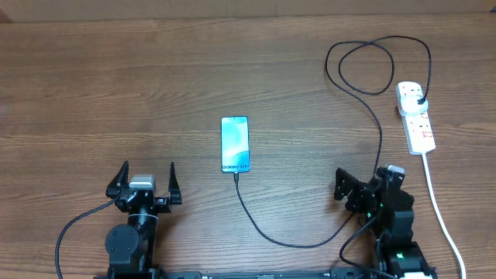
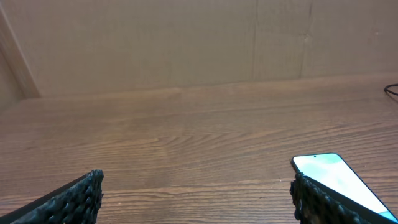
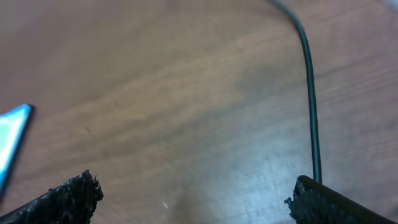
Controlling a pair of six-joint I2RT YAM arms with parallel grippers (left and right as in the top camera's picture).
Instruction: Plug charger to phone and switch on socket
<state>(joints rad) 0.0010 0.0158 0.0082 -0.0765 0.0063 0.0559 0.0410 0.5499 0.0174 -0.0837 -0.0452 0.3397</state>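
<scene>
1. The phone [image 1: 235, 143] lies flat near the middle of the desk [image 1: 116, 77], screen up and lit, with its lettering towards the near short edge. It also shows at the right of the left wrist view [image 2: 339, 174] and at the left edge of the right wrist view [image 3: 12, 137].
2. The charger [image 1: 380, 143] meets the phone's near short edge. From there it sweeps towards the right arm, climbs, loops at the far right and ends at its white plug [image 1: 419, 99]. Whether the tip is fully seated cannot be told from above.
3. The socket [image 1: 417, 124] lies at the far right, well apart from the phone. The plug sits in its farther outlet. Its thick white cord [image 1: 438, 205] trails to the near edge of the desk.
4. The red switches are too small for their position to be read.
5. The left gripper [image 1: 147, 169] stands near the front edge, left of the phone. Its jaws are wide and hold nothing.
6. The right gripper [image 1: 366, 180] stands just beside the rising cable [image 3: 309, 93]. Its jaws are also wide and hold nothing.
7. Judgement: both cable ends appear placed, so the switch is the step in hand.
8. The next move calls for the right arm to reach over to the socket. It should narrow its jaws and press the switch beside the occupied outlet with one fingertip, without dragging the cable.
</scene>
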